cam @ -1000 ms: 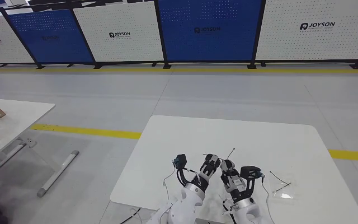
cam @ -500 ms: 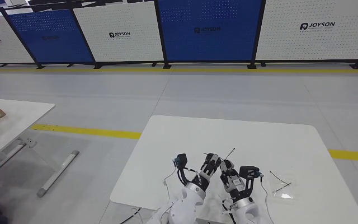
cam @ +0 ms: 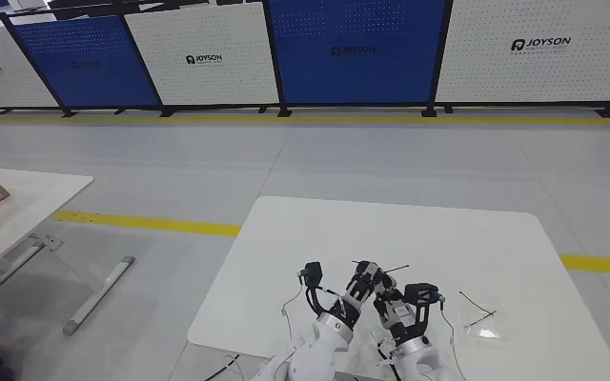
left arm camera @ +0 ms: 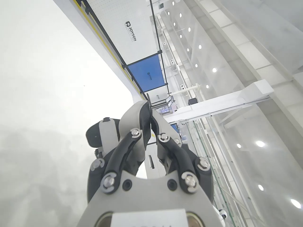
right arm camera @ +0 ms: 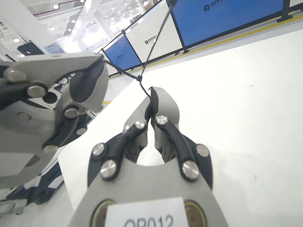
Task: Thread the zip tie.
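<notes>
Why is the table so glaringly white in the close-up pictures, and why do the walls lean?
Left wrist view: ceiling lamps wash the table near white, and the camera's tilt tips the room sideways. Right wrist view: same table glare; the wall panels lean. Top view: even light, level lines.

White rectangular table [cam: 457, 238]: left gripper [right arm camera: 99, 64] and right gripper [right arm camera: 151, 96] sit side by side above its front edge. Thin black plastic zip tie [right arm camera: 139, 79] runs between them, one part in each. Loose black ties [cam: 477, 305] lie on the table, well to the right. Blue-and-white perforated panels [cam: 353, 48] stand behind the table.
</notes>
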Tool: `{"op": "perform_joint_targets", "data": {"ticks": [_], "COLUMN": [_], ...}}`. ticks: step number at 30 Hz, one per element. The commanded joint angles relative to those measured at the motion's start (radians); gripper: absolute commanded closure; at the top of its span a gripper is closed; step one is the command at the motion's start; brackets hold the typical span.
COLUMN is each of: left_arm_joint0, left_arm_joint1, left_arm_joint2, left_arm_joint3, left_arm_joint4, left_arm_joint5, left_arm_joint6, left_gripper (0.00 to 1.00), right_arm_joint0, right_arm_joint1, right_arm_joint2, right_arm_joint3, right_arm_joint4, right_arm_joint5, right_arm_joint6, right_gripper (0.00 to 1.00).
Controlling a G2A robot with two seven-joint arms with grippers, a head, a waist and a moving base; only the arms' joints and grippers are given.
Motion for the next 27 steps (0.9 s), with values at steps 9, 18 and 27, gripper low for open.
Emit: {"op": "perform_joint_targets", "data": {"ticks": [9,18,27], "left_arm_joint0": [0.022,0.049,0.055], "left_arm_joint1": [0.001,0.006,0.007], "left_arm_joint2": [0.01,0.008,0.007], "left_arm_joint3": [-0.048,-0.087,-0.096], "left_arm_joint4": [0.027,0.055,0.063], "left_arm_joint5": [-0.027,-0.051,-0.053], "left_arm_joint6": [0.002,-0.001,-0.002], "left_gripper": [1.0,1.0,1.0], "right_arm_joint0": [0.007,0.013,0.01], "right_arm_joint1": [0.0,-0.001,0.0], "right_arm_joint2": [-0.01,-0.018,-0.017], "right_arm_joint3": [0.016,0.028,0.025], "right_arm_joint4": [-0.016,-0.022,-0.016], "right_arm_joint5": [0.005,0.007,0.002], "right_arm_joint6": [-0.005,-0.011,-0.013], "right_gripper": [1.0,1.0,0.16]}}
